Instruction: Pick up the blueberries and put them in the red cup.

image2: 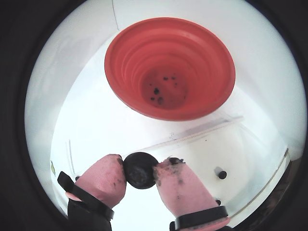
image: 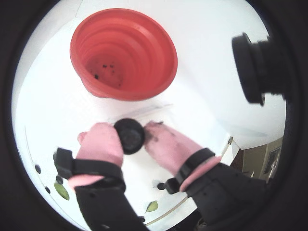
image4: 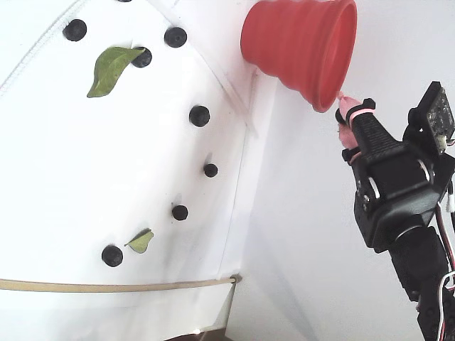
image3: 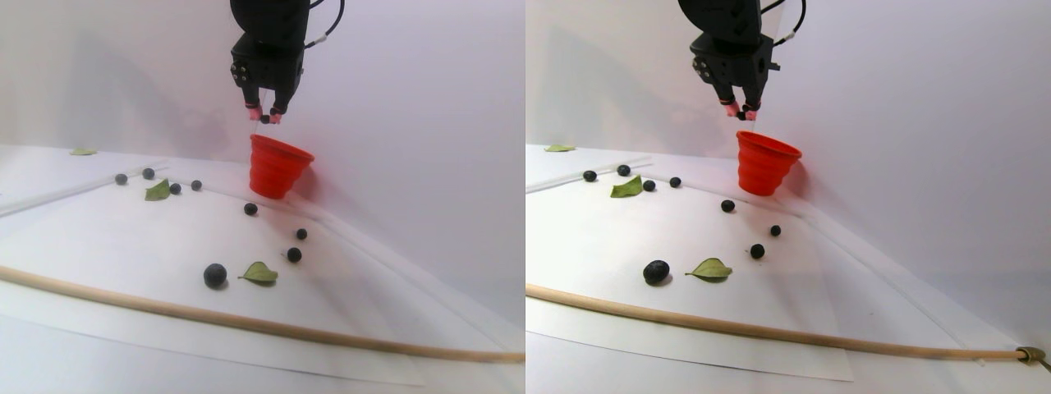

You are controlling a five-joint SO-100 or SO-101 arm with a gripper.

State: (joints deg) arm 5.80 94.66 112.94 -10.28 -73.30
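My gripper (image: 129, 135) is shut on one dark blueberry (image: 130, 138), pinched between its pink fingertips (image2: 103, 175). In both wrist views the red cup (image: 122, 53) (image2: 168, 67) opens just ahead and below, with a few small dark specks (image2: 156, 91) on its bottom. The stereo pair view shows the gripper (image3: 264, 117) hanging a little above the cup (image3: 277, 168) rim. In the fixed view the gripper (image4: 343, 114) sits close to the cup (image4: 298, 42) rim. Several loose blueberries (image3: 215, 275) (image4: 180, 212) lie on the white sheet.
Green leaves (image3: 259, 272) (image4: 110, 65) lie among the berries. A thin wooden stick (image3: 246, 324) runs along the sheet's near edge. A wall rises right behind the cup. A black camera (image: 255, 67) juts out at the right of a wrist view.
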